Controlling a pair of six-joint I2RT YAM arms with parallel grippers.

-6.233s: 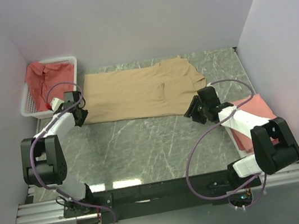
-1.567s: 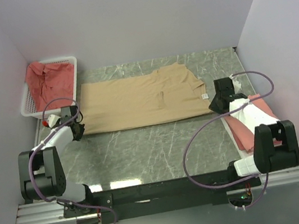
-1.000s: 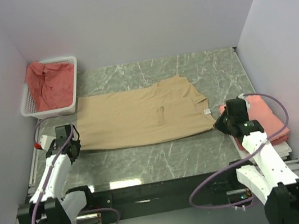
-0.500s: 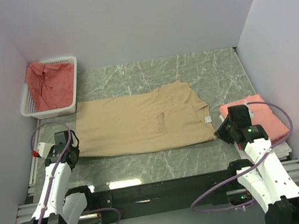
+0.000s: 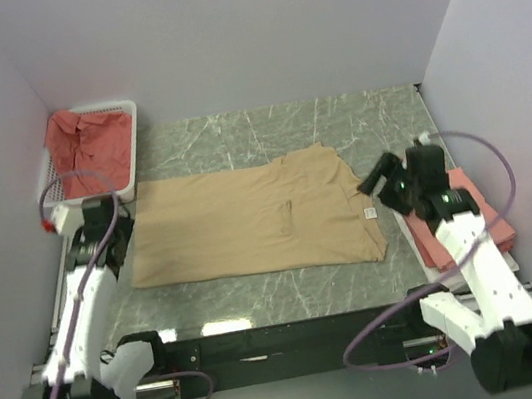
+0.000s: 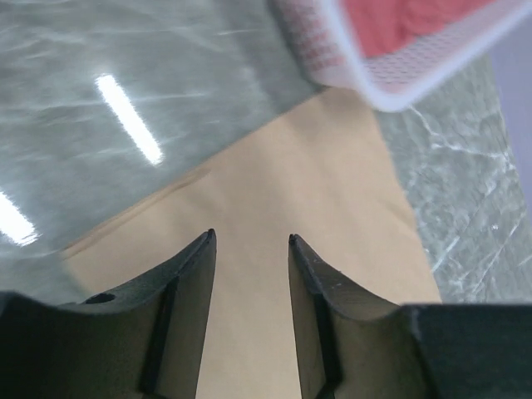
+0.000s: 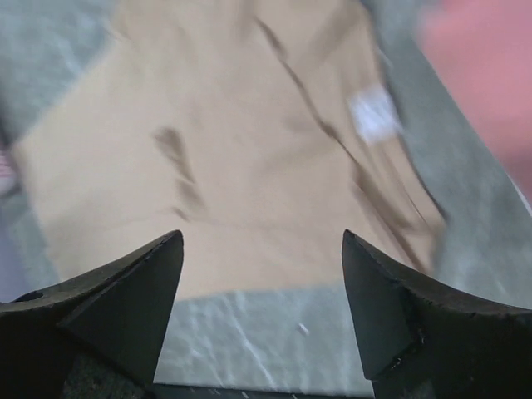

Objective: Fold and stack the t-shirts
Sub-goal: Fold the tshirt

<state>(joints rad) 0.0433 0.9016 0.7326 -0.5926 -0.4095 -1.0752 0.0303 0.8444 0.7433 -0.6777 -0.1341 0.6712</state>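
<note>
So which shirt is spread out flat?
The tan t-shirt mid-table. One red shirt is crumpled in the basket; the pink one lies folded at the right.

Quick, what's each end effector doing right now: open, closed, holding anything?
Left end effector: open, holding nothing.
Right end effector: open, holding nothing.

The left hand (image 6: 251, 239) and right hand (image 7: 259, 237) are black wedges on white-shelled arms (image 5: 85, 301) with black joints (image 5: 446, 203) and purple cables (image 5: 510, 183).

Tan t-shirt (image 5: 254, 220) lies flat centrally (white label (image 5: 369, 211) showing); pink t-shirts (image 5: 427, 243) folded right; red t-shirts (image 5: 86, 147) crumpled far-left.
</note>
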